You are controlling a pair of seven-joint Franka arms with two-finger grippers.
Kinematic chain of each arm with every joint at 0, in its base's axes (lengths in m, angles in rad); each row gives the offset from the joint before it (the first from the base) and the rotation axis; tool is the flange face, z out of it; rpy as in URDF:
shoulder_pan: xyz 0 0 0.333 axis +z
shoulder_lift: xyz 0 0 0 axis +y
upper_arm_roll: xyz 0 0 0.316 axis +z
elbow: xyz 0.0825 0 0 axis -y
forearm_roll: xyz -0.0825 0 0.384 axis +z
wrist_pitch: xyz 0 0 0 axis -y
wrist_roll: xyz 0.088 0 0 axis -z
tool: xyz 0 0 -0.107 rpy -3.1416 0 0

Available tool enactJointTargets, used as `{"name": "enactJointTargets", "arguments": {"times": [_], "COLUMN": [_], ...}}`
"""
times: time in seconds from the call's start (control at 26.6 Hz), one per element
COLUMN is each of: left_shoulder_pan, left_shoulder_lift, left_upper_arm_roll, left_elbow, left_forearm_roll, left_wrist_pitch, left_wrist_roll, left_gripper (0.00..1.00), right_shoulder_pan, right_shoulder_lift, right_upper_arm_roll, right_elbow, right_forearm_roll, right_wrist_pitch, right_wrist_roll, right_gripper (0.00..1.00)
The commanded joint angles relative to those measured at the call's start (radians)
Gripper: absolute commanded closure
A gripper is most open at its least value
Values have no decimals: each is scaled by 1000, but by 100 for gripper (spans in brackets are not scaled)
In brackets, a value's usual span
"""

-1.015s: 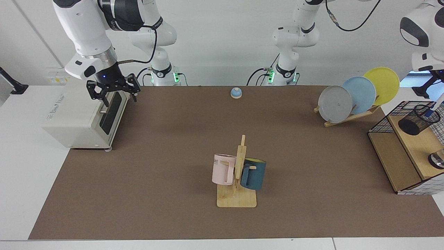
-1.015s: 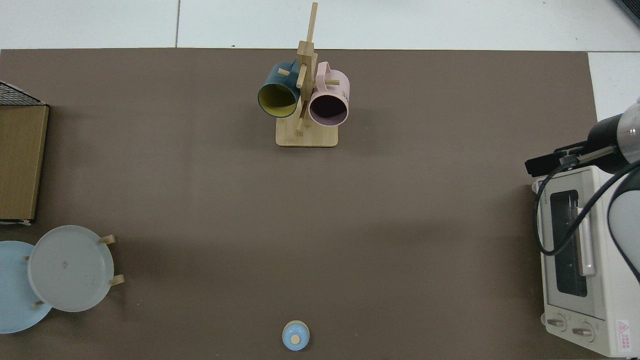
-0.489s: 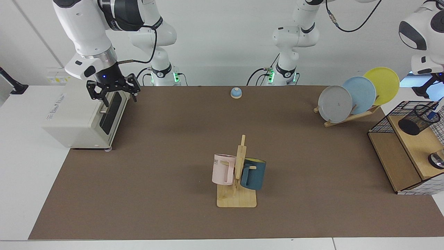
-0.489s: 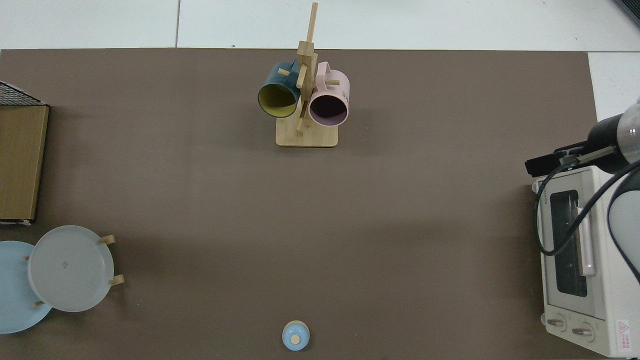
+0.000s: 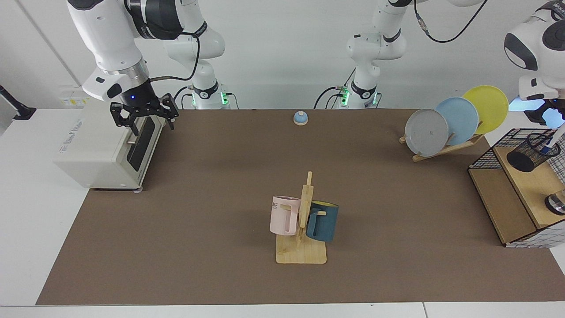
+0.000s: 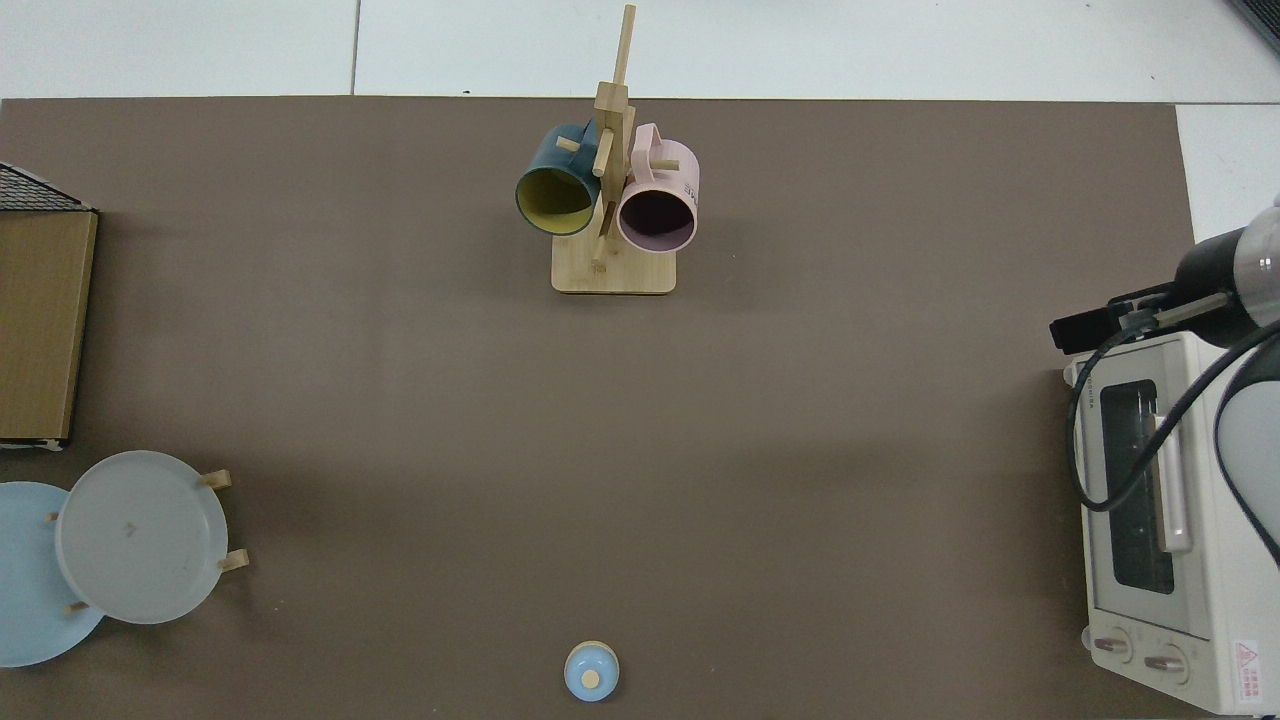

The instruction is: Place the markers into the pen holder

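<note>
The pen holder (image 5: 527, 157), a small black mesh cup, stands on the wooden shelf at the far right of the facing view. The marker (image 5: 557, 134) slants into it, blue cap down inside the rim and white barrel sticking up to the right. My left gripper (image 5: 550, 117) holds the marker's upper end and is partly cut off by the picture's edge. My right gripper (image 5: 143, 117) waits open and empty over the toaster oven (image 5: 106, 150) and also shows in the top view as the right gripper (image 6: 1085, 328). The holder and marker lie outside the top view.
A black wire basket shelf (image 5: 496, 152) surrounds the holder. A rack of three plates (image 5: 454, 121) stands beside it. A wooden mug tree (image 5: 302, 221) with a pink and a teal mug is mid-table. A small blue bell (image 5: 300, 118) sits at the back.
My left arm has come down a little above the holder, lowering the marker into the cup. The right arm has not moved.
</note>
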Motion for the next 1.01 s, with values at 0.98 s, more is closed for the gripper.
{"name": "enactJointTargets", "arguments": {"times": [0.98], "left_shoulder_pan": [11], "left_shoulder_lift": [13], "left_upper_arm_roll": [12], "left_elbow": [-28], "left_forearm_roll": [-16], "left_wrist_pitch": [61], "left_wrist_roll": [-15], "left_gripper": [100], "right_shoulder_pan": [-8], "right_shoulder_lift": [-11], "right_upper_arm_roll": [6], "right_elbow": [-12], "right_forearm_roll": [-3], "right_wrist_pitch": [-6], "right_wrist_roll": [-26], "right_gripper": [0]}}
